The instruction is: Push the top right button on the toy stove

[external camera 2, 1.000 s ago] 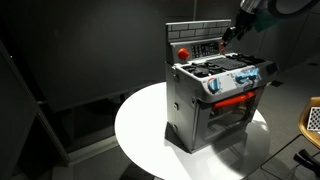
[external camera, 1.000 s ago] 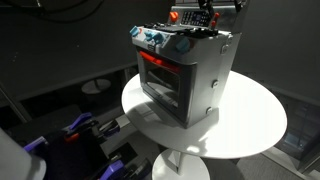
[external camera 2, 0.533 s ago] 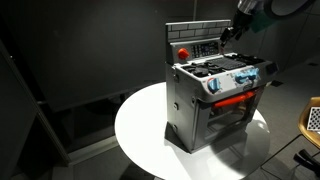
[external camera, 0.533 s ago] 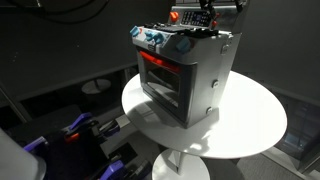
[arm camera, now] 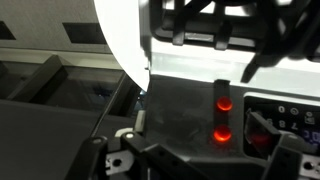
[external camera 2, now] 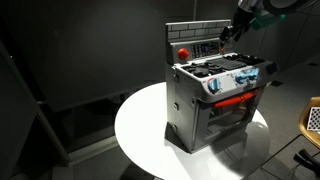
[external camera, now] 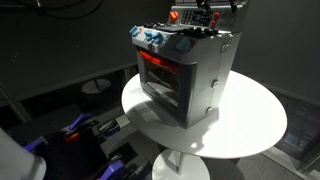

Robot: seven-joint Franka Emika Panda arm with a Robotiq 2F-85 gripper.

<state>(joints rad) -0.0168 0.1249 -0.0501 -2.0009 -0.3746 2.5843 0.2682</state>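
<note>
Upper right of frame, my gripper (external camera 2: 229, 33) hovers at the stove (external camera 2: 205, 100) back panel (external camera 2: 192, 48); stove mid-frame on table (external camera 2: 140, 135). Fingers open or closed, can't tell. Risk: sideways drift hits wrong button, hard push shoves stove

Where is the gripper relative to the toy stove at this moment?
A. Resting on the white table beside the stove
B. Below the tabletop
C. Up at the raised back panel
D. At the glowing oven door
C: in an exterior view the gripper is at the top of the toy stove, right by its raised back panel and well above the round white table.
</note>
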